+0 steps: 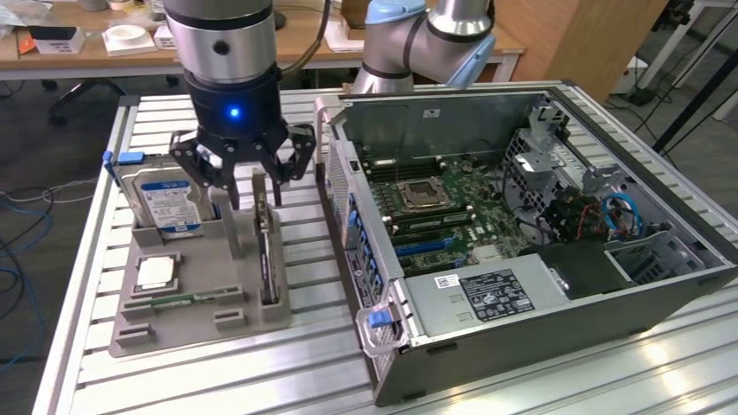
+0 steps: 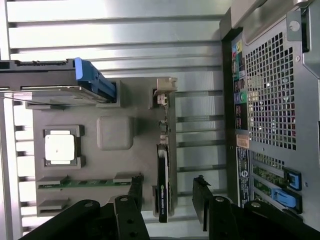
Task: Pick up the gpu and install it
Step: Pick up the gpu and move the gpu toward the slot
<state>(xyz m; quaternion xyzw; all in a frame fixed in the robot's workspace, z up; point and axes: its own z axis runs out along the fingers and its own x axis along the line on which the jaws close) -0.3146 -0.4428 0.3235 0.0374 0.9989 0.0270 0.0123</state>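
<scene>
A wooden desk stands behind, cables trailing across dark floor.

gpu | thin black card | on edge | slotted in grey holder

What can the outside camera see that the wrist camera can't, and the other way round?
Outside camera: the motherboard inside the open case, and blue cables. Wrist camera: the holes of the case's back grille. Both: the open claw over the gpu, the hard drive and the grey tray.
</scene>
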